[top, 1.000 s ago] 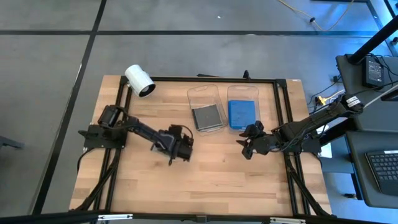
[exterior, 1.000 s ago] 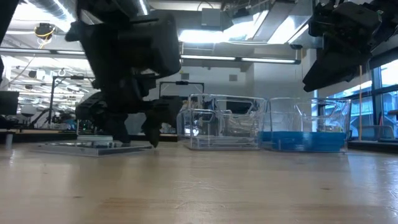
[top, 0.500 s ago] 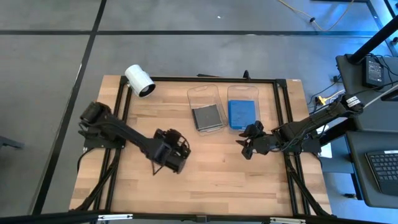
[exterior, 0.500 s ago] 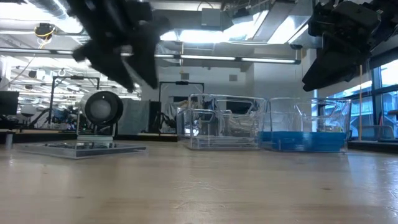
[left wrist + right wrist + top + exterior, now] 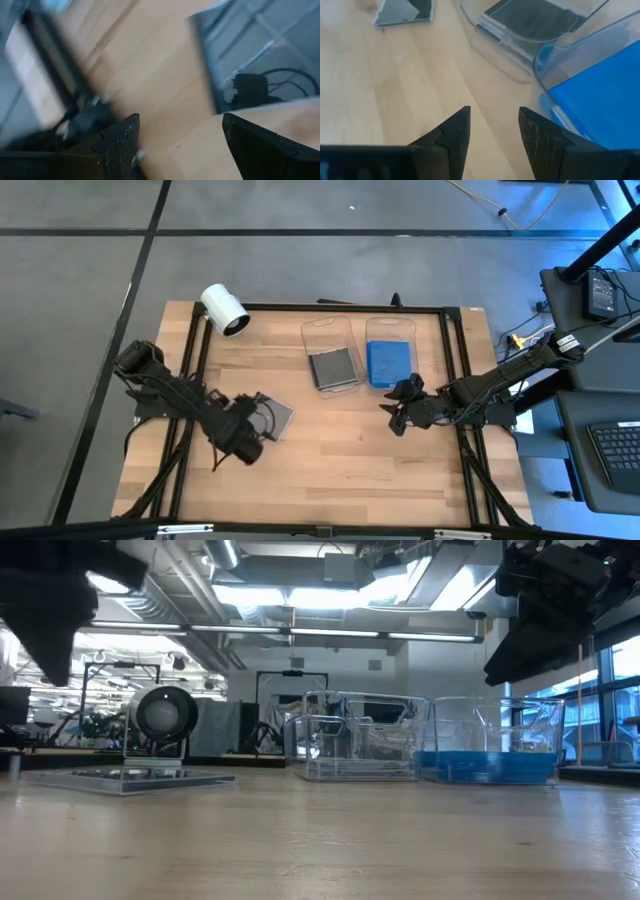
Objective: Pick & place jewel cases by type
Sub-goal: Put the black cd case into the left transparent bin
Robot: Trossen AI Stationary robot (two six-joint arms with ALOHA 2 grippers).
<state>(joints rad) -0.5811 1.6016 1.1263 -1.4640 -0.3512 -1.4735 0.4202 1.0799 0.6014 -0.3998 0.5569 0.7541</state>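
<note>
Grey jewel case (image 5: 273,416) flat on table; dark case (image 5: 334,368), blue case (image 5: 389,363) in tubs.

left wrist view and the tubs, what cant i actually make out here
- Left wrist view: motion blur; the left gripper is open, but the grey slab beyond is not identifiable.
- High view: the left gripper covers part of the loose grey jewel case.
- Low view: the blue jewel cases in the right tub merge into one band, count unclear; the left tub reflects too much.
- Right gripper: open, empty.
</note>
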